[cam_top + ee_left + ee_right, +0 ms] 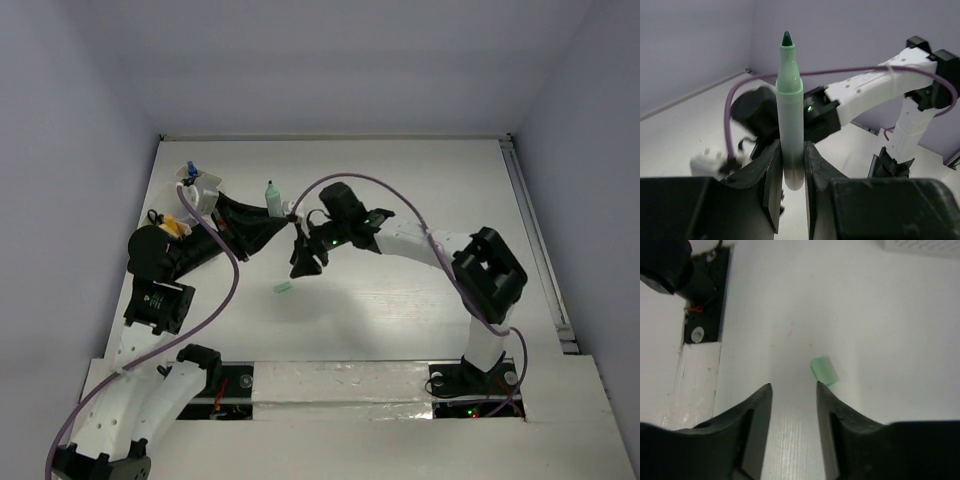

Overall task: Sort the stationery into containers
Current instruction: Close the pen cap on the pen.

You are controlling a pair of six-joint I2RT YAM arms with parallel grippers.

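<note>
Left gripper (791, 152) clamps green marker (789, 100); right gripper (793, 390) apart, empty; container (208, 184) holds blue-capped pen (190, 169)

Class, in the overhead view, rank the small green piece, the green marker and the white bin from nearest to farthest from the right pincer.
1. The small green piece, on the table just beside the right pincer.
2. The green marker, upright in the left pincer, farther back.
3. The white bin, far off at the back left.
</note>
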